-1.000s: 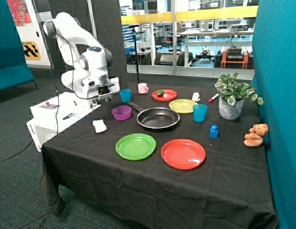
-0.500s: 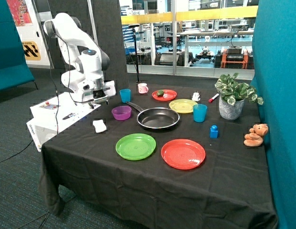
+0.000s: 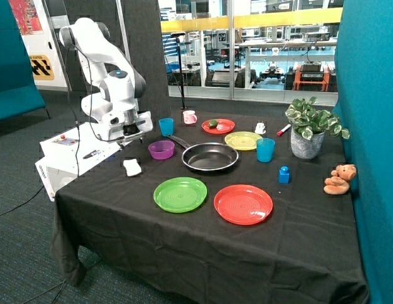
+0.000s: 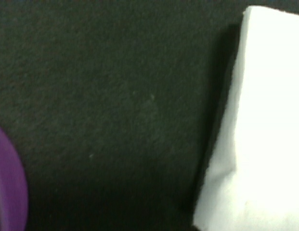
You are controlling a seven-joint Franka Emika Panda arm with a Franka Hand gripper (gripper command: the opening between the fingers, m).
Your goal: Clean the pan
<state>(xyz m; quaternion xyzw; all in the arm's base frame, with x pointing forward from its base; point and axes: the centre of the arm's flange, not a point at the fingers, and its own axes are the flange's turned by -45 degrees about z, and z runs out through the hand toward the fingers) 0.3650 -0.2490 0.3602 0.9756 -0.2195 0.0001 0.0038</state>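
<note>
The black frying pan point(image 3: 210, 157) sits in the middle of the black-clothed table point(image 3: 202, 240), its thin handle point(image 3: 177, 140) pointing toward the arm. It looks empty inside. My gripper point(image 3: 128, 134) hangs over the table's edge near the white box, apart from the pan, with the purple bowl point(image 3: 161, 149) between them. A small white cloth or sponge point(image 3: 132, 167) lies on the table just in front of and below the gripper. The wrist view shows black cloth, a white thing point(image 4: 265, 134) on one side and the purple bowl's rim point(image 4: 7, 183) on the other. The pan is out of that view.
A green plate point(image 3: 180, 194) and a red plate point(image 3: 243, 204) lie in front of the pan. Behind it are a yellow plate point(image 3: 243, 140), a red plate point(image 3: 218, 126), two blue cups point(image 3: 166, 126) point(image 3: 265, 150) and a pink mug point(image 3: 190, 117). A potted plant point(image 3: 308, 133), a blue block point(image 3: 283, 175) and a teddy point(image 3: 339, 179) stand at the far side.
The arm has shifted the gripper a little away from the pan, toward the table's edge by the white box, and slightly lower. Nothing on the table has moved.
</note>
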